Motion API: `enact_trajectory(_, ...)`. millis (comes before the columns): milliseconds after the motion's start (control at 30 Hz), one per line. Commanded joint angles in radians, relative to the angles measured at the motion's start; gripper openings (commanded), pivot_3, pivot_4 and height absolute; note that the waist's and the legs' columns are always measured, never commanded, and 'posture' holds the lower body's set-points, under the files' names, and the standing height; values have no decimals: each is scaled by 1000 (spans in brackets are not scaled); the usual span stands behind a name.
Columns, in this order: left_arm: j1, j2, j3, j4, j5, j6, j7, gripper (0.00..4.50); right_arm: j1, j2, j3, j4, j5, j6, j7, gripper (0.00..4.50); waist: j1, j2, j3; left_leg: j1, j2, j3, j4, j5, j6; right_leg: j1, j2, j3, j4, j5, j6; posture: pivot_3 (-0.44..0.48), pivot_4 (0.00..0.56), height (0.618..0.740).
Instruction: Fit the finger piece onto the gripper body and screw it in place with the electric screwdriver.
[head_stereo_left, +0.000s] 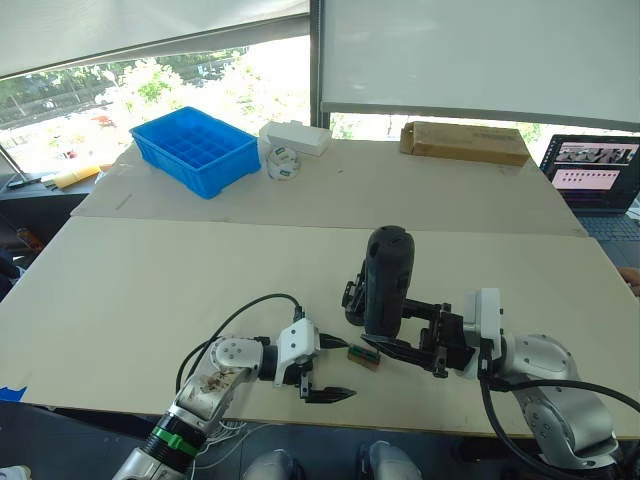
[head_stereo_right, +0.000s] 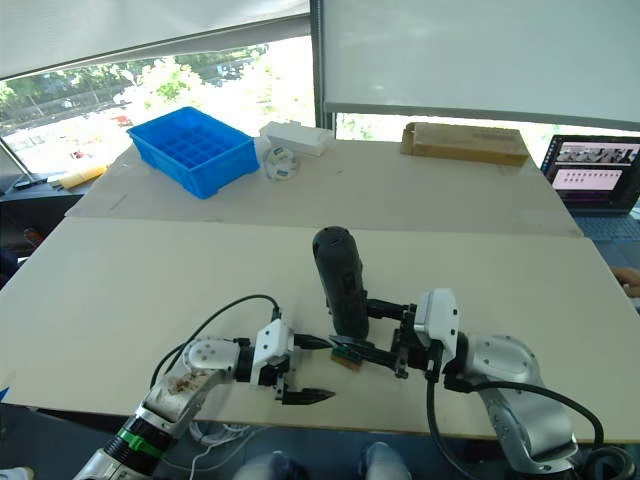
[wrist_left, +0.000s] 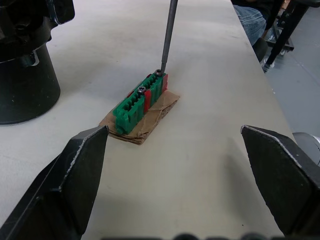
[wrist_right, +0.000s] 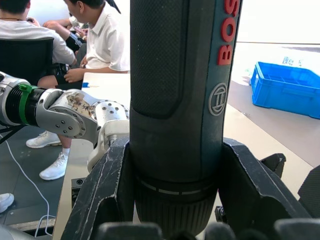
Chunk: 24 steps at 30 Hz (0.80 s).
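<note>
The electric screwdriver (head_stereo_left: 388, 280) stands almost upright near the front edge of the bench (head_stereo_left: 150, 280), its fat rubbery handle up and its thin metal bit (wrist_left: 168, 35) pointing down. The right gripper (head_stereo_left: 408, 335) has its fingers clamped round the lower barrel, as the right wrist view shows. That looks a sound place to hold: the tool seems heavy and rigid, top-weighted when held this way, and the textured grip should keep it from slipping. Its long axis runs nearly vertical, leaning slightly.

The bit's tip rests on a screw head at the far end of the small green-and-red block (wrist_left: 141, 99), which lies on a scrap of brown card just in front of the tool. Such a light block could skid or tip under side pressure.

The gripper body (wrist_left: 25, 75) sits just to the right of the screwdriver, held clear of the bench.

The left gripper (head_stereo_left: 322, 370) hovers just left of the block, fingers (wrist_left: 75, 175) spread wide and holding nothing.
</note>
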Motion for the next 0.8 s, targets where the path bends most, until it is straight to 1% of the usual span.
enact_trajectory(33, -2, -10, -6, -14, -5, -2, 9, 4500, -19, 4, -28, -51, 38, -17, -7, 1911, 0, 0, 0, 0, 0, 0, 0, 0, 0, 0, 0, 0, 0, 0, 0, 0, 150, 740)
enact_trajectory(533, -7, -11, -5, -16, -6, 4, 9, 4500, 5, -4, -24, -40, 49, -7, 0, 1911, -1, 0, 0, 0, 0, 0, 0, 0, 0, 0, 0, 0, 0, 0, 0, 0, 150, 740)
enact_trajectory(800, -10, -9, -5, -12, -4, 3, 6, 4500, 1, 7, -39, -56, 95, 0, -9, 1911, 0, 0, 0, 0, 0, 0, 0, 0, 0, 0, 0, 0, 0, 0, 0, 0, 150, 740)
